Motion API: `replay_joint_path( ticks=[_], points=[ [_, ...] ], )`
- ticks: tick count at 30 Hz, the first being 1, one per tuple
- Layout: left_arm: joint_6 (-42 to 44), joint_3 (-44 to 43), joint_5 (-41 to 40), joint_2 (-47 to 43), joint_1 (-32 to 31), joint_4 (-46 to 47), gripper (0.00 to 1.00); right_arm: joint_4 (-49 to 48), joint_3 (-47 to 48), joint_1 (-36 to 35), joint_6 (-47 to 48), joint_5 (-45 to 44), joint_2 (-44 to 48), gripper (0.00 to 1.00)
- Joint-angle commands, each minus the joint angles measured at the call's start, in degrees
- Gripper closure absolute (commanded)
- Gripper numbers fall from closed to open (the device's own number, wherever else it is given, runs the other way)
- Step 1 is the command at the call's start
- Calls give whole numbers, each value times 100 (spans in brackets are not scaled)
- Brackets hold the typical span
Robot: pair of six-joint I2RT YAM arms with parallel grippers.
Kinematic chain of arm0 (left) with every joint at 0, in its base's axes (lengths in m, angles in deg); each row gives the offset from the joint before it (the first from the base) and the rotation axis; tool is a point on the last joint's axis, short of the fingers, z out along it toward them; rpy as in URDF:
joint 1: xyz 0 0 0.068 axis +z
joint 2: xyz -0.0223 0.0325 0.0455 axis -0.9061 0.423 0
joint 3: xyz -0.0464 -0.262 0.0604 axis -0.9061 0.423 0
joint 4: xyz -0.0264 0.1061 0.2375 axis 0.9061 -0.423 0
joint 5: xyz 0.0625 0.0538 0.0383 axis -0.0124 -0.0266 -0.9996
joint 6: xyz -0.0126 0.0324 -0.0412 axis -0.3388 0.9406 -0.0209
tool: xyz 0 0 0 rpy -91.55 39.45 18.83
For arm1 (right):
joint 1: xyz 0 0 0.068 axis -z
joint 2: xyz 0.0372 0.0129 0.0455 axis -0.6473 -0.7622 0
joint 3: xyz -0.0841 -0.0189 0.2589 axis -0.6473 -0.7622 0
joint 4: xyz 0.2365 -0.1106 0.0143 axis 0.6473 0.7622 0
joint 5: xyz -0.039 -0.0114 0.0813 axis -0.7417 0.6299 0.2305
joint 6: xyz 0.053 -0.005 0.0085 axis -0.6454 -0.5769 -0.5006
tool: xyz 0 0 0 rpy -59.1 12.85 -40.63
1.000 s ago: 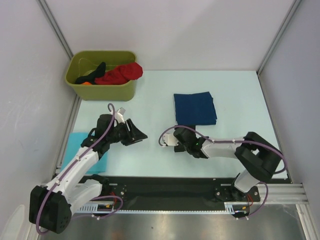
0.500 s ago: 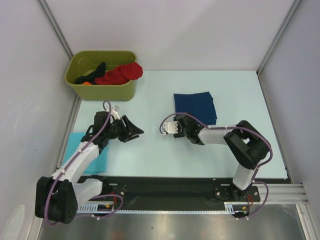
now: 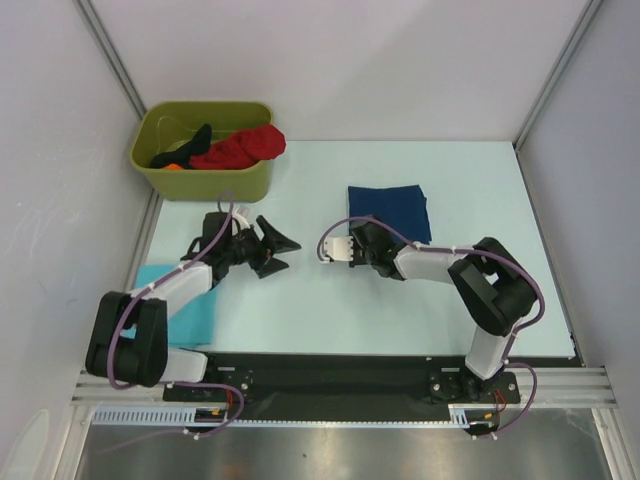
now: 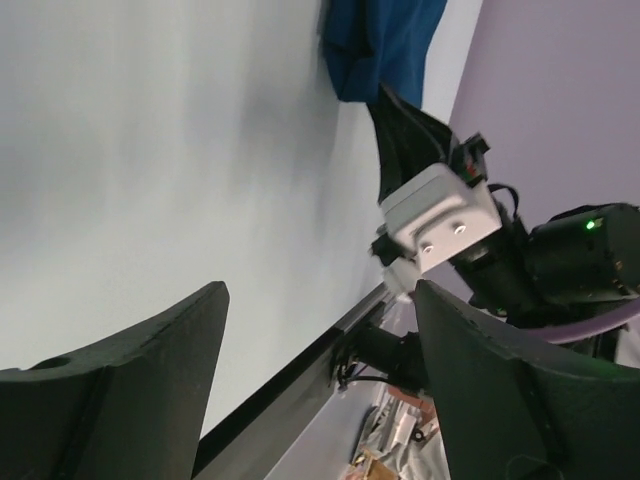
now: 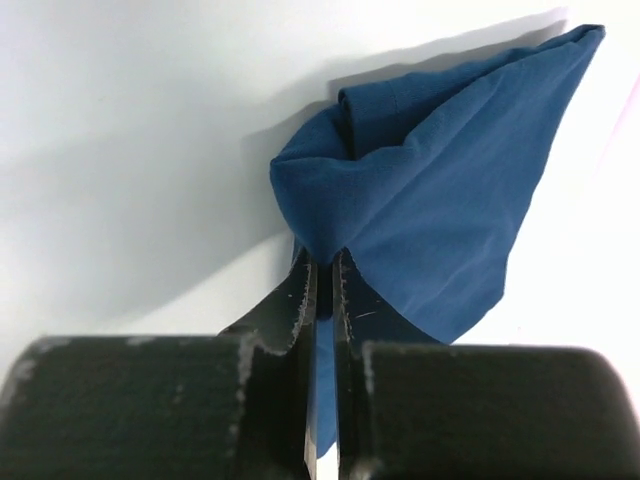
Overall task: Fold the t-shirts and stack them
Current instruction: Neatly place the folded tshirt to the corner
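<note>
Bases of both arms sit at the near edge of the pale table (image 3: 450,290). Just beyond the left base, at the table's left edge, a turquoise tee (image 3: 190,305) lies flat, partly under the left arm. The left gripper (image 3: 288,254) hovers past it over bare table, jaws spread wide and holding nothing; in its wrist view the two dark fingers (image 4: 130,370) stand well apart with tabletop, the right gripper and some of the navy tee in view beyond them. Across from it, near the table's middle, the right gripper (image 3: 363,232) is pinched tight on the near-left corner of the navy tee (image 3: 392,212). The right wrist view shows its jaws (image 5: 322,262) pressed together on the blue cloth (image 5: 430,170), which bunches into a fold at the pinch. The rest of the navy tee lies folded as a flat square farther back. At the far left corner stands a green bin (image 3: 165,175) holding a red tee (image 3: 245,147) and a black tee (image 3: 192,140) in a heap.
</note>
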Motion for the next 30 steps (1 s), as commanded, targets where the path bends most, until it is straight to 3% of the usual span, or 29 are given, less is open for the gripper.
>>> replay_joint_path(
  ticks=[1,4,9,15,23,30],
  points=[
    [-625,-441,206,450,-232,1143,16,476,219,109,-189,228,444,100],
    [-1152,-643,13,968,-583,1846,8,689,158,153,-154,316,665,100],
    [-2233,-1065,-390,1954,-1269,3111,5,944,-44,285,-242,605,1262,100],
    [-2884,-1575,-989,3035,-1656,3639,2,997,-422,435,-409,931,1807,100],
    [-3376,-2426,-1384,4029,-2034,3720,0,848,-546,619,-620,1213,2107,100],
    [-3386,-2867,-1525,4460,-2193,3193,1,769,-502,733,-769,1327,2318,100]
  ],
)
